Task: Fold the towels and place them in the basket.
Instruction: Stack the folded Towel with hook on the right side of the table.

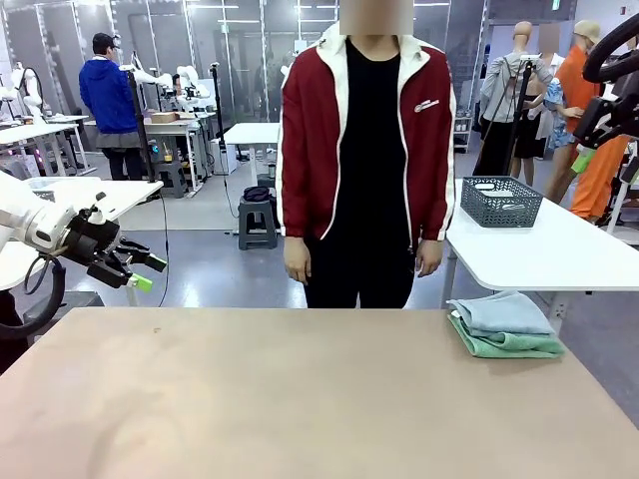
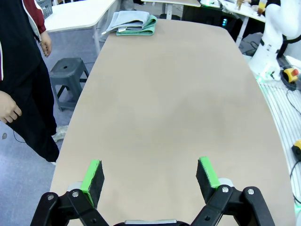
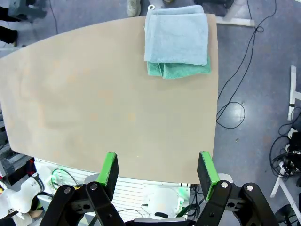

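Front view: we see the towels, grey (image 1: 499, 311) on green (image 1: 507, 344), stacked folded at the table's (image 1: 300, 399) far right corner, to the right of the person (image 1: 364, 150), who stands with both hands down
Basket (image 1: 501, 201): on a white side table (image 1: 559, 249) behind the stack, well apart from it, so we judge the towels have to be carried or handed across
Left gripper (image 1: 135, 271): held off the table's left edge, clear of the work area; in the left wrist view (image 2: 150, 181) the jaws stand wide apart with nothing between them
Right gripper (image 3: 157, 169): in the right wrist view it looks down from high over the near edge, jaws wide apart and holding nothing, probably raised to keep the whole top in sight
Stack from above: grey (image 3: 176, 33) covers most of green (image 3: 181, 69), edges roughly square
Stage: we judge the folding looks done and the placing is not yet begun
Risk: lifting both at once may let the layers slide
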Motion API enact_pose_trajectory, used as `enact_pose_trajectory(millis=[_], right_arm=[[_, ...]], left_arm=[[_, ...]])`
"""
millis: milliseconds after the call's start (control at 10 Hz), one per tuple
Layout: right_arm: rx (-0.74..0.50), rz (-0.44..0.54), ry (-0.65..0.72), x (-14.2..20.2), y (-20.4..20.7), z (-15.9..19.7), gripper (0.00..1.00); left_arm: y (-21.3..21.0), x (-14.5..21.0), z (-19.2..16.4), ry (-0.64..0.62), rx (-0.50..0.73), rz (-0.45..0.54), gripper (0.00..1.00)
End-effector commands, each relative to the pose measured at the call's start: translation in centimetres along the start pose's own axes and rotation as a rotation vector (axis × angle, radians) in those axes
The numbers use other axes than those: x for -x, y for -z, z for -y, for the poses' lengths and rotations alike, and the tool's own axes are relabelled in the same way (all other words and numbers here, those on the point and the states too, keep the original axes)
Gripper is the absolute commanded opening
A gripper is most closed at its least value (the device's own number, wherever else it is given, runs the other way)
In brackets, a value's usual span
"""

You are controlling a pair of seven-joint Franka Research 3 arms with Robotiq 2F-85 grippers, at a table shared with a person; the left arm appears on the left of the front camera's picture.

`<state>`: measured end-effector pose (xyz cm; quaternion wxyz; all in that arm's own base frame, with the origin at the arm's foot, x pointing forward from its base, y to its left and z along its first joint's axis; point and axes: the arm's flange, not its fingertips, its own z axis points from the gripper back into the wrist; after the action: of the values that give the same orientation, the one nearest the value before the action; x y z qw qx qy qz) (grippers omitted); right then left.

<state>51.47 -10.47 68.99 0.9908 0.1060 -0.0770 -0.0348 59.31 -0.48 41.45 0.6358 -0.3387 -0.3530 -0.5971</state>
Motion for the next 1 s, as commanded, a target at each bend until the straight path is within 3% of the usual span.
enact_pose_trajectory(millis=[0,900], right_arm=[[-0.002,0.002,0.007,-0.20,-0.03,-0.16,0.84],[-0.002,0.002,0.007,-0.20,-0.03,-0.16,0.84]], left_arm=[[0.00,-0.14,0.13,0.002,-0.005,-0.002,1.00],[0.00,-0.14,0.13,0.002,-0.005,-0.002,1.00]])
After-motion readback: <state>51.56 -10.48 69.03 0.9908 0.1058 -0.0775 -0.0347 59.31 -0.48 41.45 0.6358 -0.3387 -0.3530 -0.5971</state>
